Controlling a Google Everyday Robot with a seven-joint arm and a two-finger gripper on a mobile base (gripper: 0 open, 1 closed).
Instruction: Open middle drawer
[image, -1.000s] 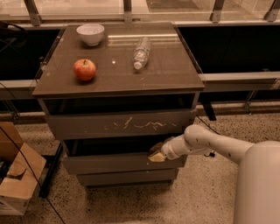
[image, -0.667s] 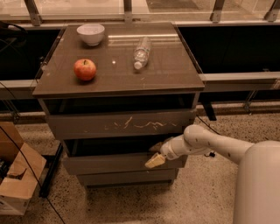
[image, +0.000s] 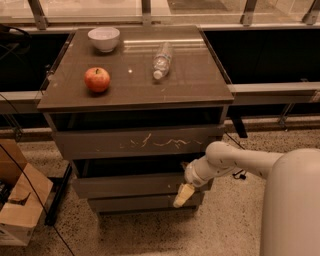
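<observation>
The middle drawer (image: 130, 185) is a plain grey-brown front below the scratched top drawer (image: 140, 143). It stands pulled out a little, with a dark gap above it. My gripper (image: 182, 195) hangs at the drawer's right end, its pale fingers pointing down in front of the drawer's lower right corner. The white arm (image: 235, 162) reaches in from the right. The lowest drawer (image: 142, 203) sits just beneath.
On the cabinet top (image: 185, 85) lie a red apple (image: 97, 79), a white bowl (image: 104, 38) and a clear plastic bottle (image: 162, 60) on its side. A cardboard box (image: 17, 202) and cables are on the floor to the left. A rail runs behind.
The gripper has opened wider and moved a bit outward at the drawer's right end. The middle drawer looks about the same, slightly out.
</observation>
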